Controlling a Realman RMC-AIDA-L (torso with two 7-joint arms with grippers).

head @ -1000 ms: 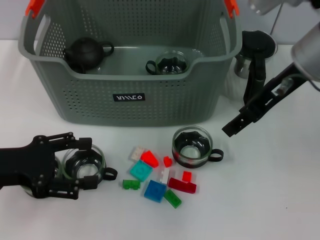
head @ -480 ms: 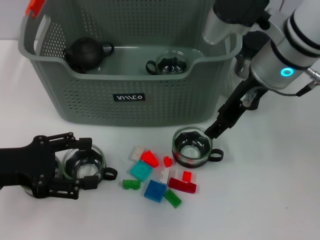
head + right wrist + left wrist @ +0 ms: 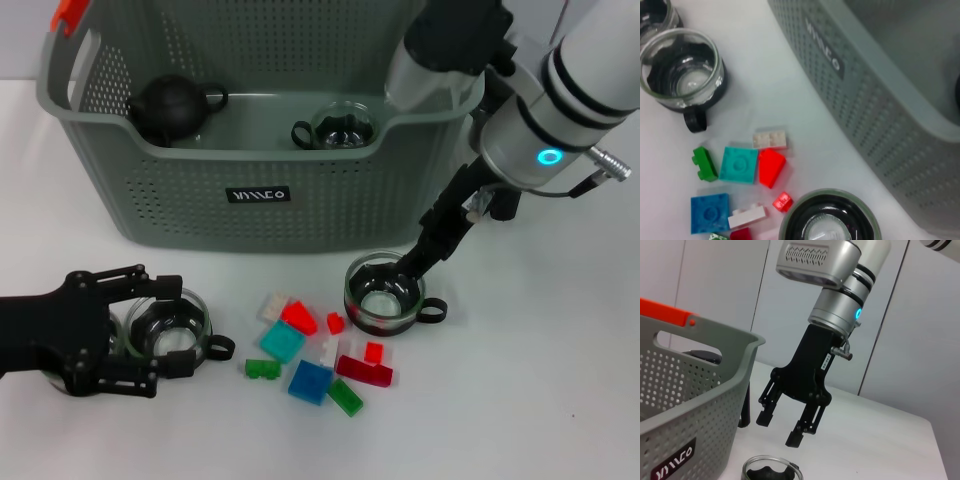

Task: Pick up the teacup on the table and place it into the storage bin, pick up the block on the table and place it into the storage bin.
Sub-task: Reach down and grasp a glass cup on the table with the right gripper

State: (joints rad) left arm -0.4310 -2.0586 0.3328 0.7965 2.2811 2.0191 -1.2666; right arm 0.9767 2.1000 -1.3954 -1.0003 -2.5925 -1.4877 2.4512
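— How far along are you?

— Less than halfway, by my judgement. One teacup (image 3: 345, 127) already sits inside the storage bin (image 3: 300, 200), towards its right, with a black teapot (image 3: 170, 105) at its left end. I can see no block in there.

— And what is left on the table (image 3: 540, 380)?

— Three more teacups and all the blocks. Two teacups stand at the near left. My left gripper (image 3: 175, 325) hangs well above the table with its jaws spread, one on the far side of the right-hand one and one on the near side. They do not touch the glass.

— The other cup?

— The right teacup (image 3: 384, 295) stands just in front of the bin, right of the middle, with its handle pointing right. My right gripper (image 3: 778, 430) hangs over its far rim with jaws apart and nothing between them. The left wrist view shows a clear gap between the tips and the glass.

— Count everything for me.

— Four teacups: one binned, three on the table. One teapot. One bin. The loose blocks (image 3: 310, 381) lie between the table cups, and I make them about ten: three or four red, two green, two whitish, one teal and one blue. Some lie against each other, so that number is not certain.

— So what remains?

— Lifting all three cups, then the blocks, into the bin.
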